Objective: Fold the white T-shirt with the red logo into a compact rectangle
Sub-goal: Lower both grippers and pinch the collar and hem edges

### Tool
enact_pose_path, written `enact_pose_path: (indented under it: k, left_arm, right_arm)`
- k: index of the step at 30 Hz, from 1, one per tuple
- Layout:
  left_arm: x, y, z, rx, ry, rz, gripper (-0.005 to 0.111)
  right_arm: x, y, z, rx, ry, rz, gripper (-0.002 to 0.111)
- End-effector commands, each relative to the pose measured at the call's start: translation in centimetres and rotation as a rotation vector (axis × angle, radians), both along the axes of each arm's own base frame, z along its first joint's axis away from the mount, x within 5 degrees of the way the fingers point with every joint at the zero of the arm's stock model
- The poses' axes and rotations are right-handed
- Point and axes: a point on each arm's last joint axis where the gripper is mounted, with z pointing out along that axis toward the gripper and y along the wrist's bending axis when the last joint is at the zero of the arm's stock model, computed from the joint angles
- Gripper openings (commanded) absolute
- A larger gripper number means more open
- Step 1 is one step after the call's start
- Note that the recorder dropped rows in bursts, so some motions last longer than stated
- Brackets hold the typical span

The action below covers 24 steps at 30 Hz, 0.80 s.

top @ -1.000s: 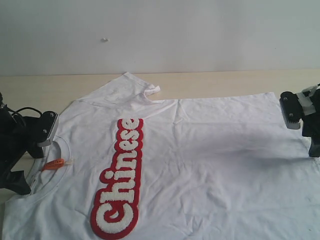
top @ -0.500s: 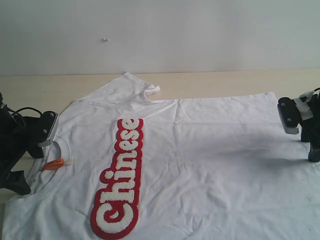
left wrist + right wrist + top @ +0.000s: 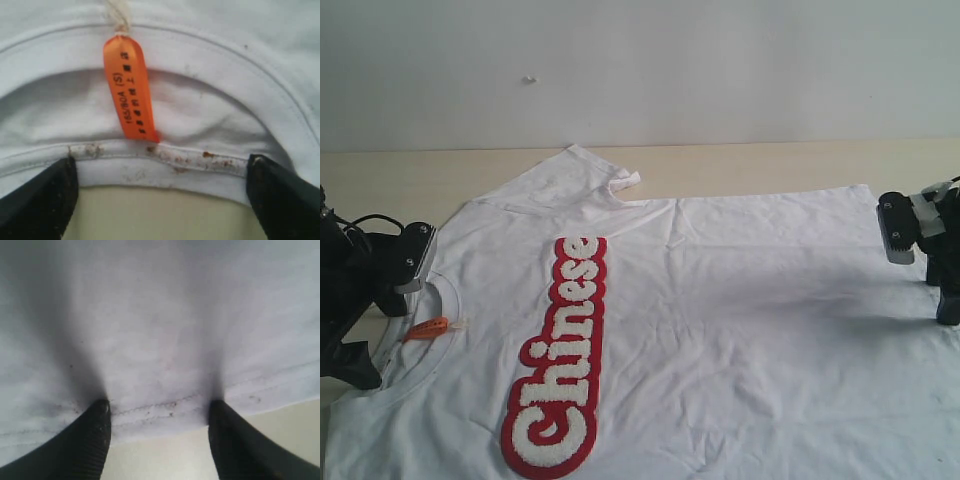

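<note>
**White T-shirt [image 3: 740, 330], spread for folding**

Lies face-up on table [image 3: 770, 165]. Left gripper [image 3: 161, 165], released, straddles collar [image 3: 210, 172] near red logo [image 3: 560, 360]; right gripper [image 3: 157, 407], released, straddles hem [image 3: 145, 415] well apart from logo, seemingly staged to pinch both edges.

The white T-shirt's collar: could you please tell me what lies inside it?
Inside the collar an orange tag lies on inner fabric of the white T-shirt; the table beneath it is covered.
</note>
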Motion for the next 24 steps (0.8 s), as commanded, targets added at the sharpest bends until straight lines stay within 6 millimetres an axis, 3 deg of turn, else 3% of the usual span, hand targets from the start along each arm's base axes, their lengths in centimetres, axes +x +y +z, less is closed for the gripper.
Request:
enact_pose_path:
  k: [1,6,13,24]
  left_arm:
    - [0.1,0.0,-0.3,-0.009,-0.006,0.013,0.088]
    - [0.2,0.1,-0.7,-0.002,0.004,0.008,0.088]
    - [0.0,0.1,-2.9,0.006,0.056,0.004,0.088]
    - [0.3,0.1,0.2,-0.004,-0.037,0.000,0.088]
  right_arm:
    - [-0.3,-0.1,-0.7,0.005,0.034,-0.011,0.057]
    - [-0.4,-0.2,-0.7,-0.010,0.038,0.002,0.057]
    - [-0.3,-0.2,-0.7,-0.009,0.032,0.001,0.057]
    - [-0.3,-0.2,-0.7,-0.010,0.029,0.001,0.057]
